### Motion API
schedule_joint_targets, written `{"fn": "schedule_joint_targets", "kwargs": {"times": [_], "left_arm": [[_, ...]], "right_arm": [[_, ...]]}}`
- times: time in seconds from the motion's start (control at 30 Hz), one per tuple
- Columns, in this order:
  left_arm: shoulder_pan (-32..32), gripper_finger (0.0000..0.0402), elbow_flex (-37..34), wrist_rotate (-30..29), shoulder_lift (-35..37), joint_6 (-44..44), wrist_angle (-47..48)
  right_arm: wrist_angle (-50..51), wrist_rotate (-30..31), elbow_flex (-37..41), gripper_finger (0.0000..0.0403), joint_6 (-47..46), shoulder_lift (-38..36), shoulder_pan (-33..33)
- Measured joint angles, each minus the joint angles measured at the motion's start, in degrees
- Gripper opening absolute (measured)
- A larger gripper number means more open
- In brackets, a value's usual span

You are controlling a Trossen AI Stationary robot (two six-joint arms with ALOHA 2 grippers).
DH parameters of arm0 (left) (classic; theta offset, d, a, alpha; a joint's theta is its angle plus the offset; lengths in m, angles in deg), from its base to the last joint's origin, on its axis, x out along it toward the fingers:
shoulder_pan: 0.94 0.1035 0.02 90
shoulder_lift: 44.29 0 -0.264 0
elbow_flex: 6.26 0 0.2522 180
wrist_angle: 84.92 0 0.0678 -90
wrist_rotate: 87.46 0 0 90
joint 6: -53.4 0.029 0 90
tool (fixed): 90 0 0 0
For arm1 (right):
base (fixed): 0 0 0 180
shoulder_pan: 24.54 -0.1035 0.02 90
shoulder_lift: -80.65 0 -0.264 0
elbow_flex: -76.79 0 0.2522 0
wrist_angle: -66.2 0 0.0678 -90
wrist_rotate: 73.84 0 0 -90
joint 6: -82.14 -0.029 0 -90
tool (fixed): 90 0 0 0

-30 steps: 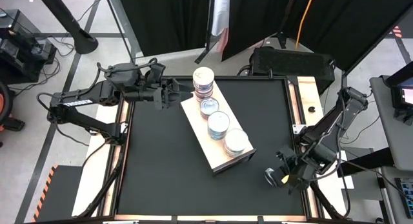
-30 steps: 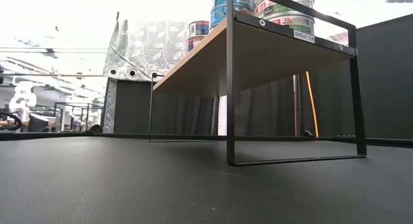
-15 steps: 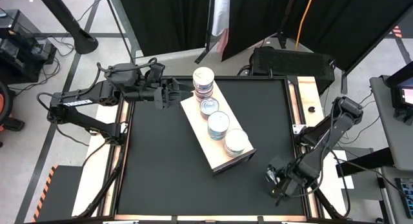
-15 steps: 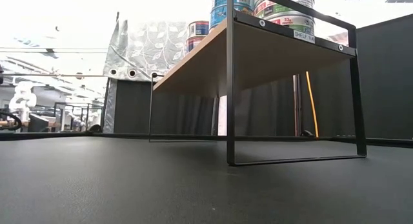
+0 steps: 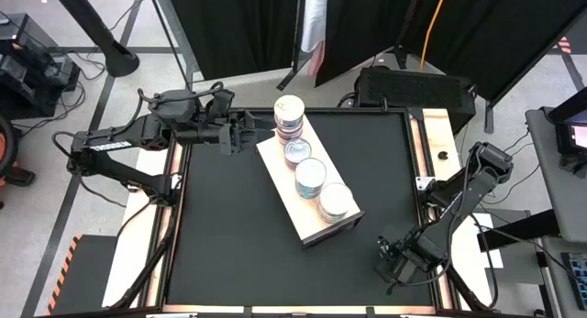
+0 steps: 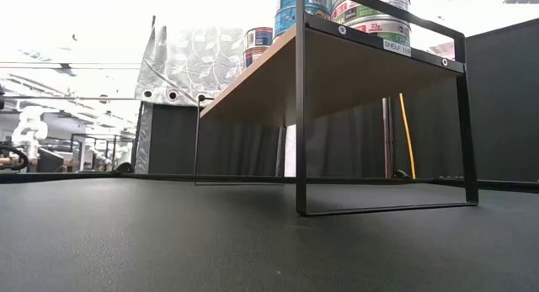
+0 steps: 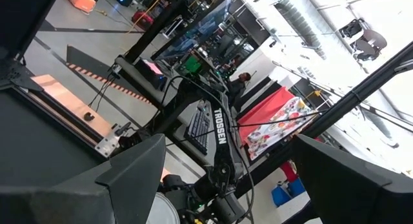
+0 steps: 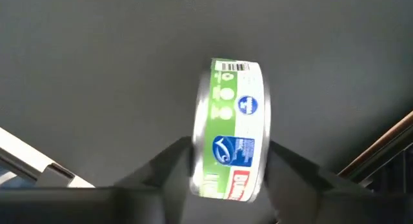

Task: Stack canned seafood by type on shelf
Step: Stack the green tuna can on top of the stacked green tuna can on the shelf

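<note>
Right gripper (image 5: 393, 263): shifted along the counter's right edge toward the near-right corner, now clamped on a green-labelled tin (image 8: 229, 130) held on edge. Stacking resumes next. Shelf (image 5: 280, 180): four stacks, diagonal, mid-counter. Left gripper (image 5: 246, 133): wide, empty, far-left corner.

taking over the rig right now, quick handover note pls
Right gripper: near the table's front right corner, fingers shut on a green-label tin held on edge.
Left gripper: open, empty, waiting beside the shelf's far end.
Done: four stacks of tins stand in a row on the shelf.
Left: place the green-label tin with its own type. No other loose tins are in view.
</note>
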State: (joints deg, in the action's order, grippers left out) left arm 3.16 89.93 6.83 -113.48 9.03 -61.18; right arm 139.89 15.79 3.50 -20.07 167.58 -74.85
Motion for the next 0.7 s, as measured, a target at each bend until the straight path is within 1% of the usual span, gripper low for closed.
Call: {"fn": "schedule_joint_targets", "kwargs": {"times": [0.1, 0.17, 0.33, 0.4, 0.53, 0.7], "left_arm": [[0.0, 0.0335, 0.0, 0.0, 0.0, 0.1, 0.0], [0.0, 0.0335, 0.0, 0.0, 0.0, 0.1, 0.0], [0.0, 0.0335, 0.0, 0.0, 0.0, 0.1, 0.0], [0.0, 0.0335, 0.0, 0.0, 0.0, 0.1, 0.0], [0.0, 0.0335, 0.0, 0.0, 0.0, 0.3, 0.0], [0.0, 0.0335, 0.0, 0.0, 0.0, 1.0, 0.0]], "right_arm": [[-0.1, -0.7, 0.0, 0.0123, 0.9, -0.1, 0.0], [-0.5, -1.2, -0.2, 0.0105, 0.9, -0.1, 0.0], [-0.7, -3.7, -0.2, 0.0104, 0.1, -1.9, 0.0], [0.8, -4.1, -2.2, 0.0111, -0.2, -3.2, 0.0], [4.2, -2.7, -8.4, 0.012, 2.1, -5.3, -0.1], [3.6, 0.2, -20.1, 0.0113, 9.4, -7.3, -0.5]]}}
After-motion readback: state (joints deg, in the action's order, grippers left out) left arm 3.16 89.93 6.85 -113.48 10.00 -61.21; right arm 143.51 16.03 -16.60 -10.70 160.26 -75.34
